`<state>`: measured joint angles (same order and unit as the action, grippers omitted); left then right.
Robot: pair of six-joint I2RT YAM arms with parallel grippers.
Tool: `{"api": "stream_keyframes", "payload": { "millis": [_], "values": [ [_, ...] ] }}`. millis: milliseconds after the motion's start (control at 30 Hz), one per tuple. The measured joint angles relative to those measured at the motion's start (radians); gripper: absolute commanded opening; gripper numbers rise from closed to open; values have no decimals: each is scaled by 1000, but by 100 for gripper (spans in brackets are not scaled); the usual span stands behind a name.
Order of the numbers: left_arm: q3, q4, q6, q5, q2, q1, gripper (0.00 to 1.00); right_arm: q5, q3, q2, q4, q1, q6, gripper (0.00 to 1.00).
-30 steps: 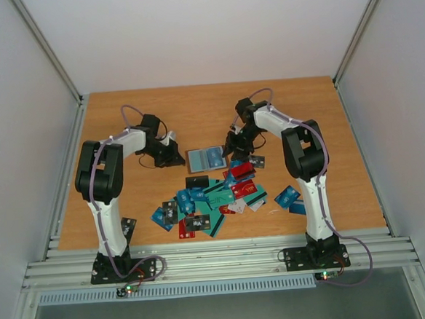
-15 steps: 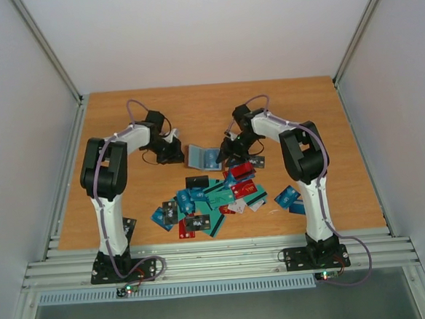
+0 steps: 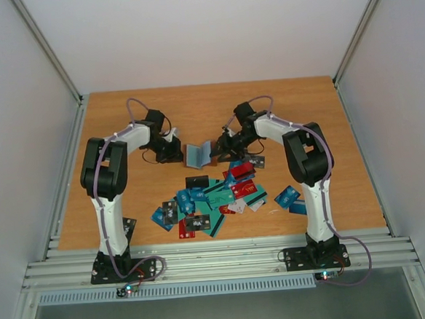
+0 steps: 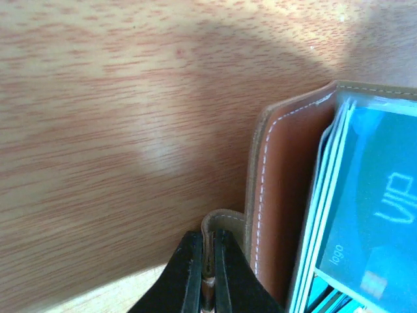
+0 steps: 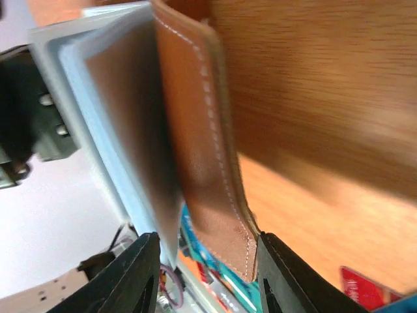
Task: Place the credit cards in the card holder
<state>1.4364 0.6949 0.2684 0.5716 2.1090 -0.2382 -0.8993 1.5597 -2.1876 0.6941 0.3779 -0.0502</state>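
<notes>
The brown card holder (image 3: pixel 197 155) sits mid-table, its right half tipped up on edge, with teal credit cards (image 4: pixel 371 215) inside. My left gripper (image 3: pixel 174 155) is shut on a small leather tab (image 4: pixel 225 225) at the holder's left edge. In the left wrist view the gripper (image 4: pixel 208 274) pinches that tab beside the holder's stitched wall (image 4: pixel 280 195). My right gripper (image 3: pixel 220 149) is open. In the right wrist view the gripper (image 5: pixel 208 280) straddles the raised brown flap (image 5: pixel 202 150) and the pale cards behind it. A pile of loose credit cards (image 3: pixel 211 197) lies in front.
Two more teal cards (image 3: pixel 289 198) lie near the right arm. A dark card (image 3: pixel 129 226) lies by the left arm's base. A red card (image 5: pixel 358 287) shows at the right wrist view's lower edge. White walls stand on three sides and metal rails (image 3: pixel 219 260) run along the near edge.
The holder's right half has swung up from lying flat to standing on edge. My right gripper has moved left with it. My left gripper has stayed on the tab.
</notes>
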Motion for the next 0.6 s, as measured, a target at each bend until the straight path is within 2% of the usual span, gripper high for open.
{"api": "stream_keyframes", "payload": {
  "millis": [333, 600],
  "values": [
    [23, 16, -1, 9, 15, -17, 0, -127, 62, 24, -106, 24, -51, 43],
    [31, 10, 11, 84, 38, -38, 0, -130, 184, -51, -124, 88, -71, 43]
  ]
}}
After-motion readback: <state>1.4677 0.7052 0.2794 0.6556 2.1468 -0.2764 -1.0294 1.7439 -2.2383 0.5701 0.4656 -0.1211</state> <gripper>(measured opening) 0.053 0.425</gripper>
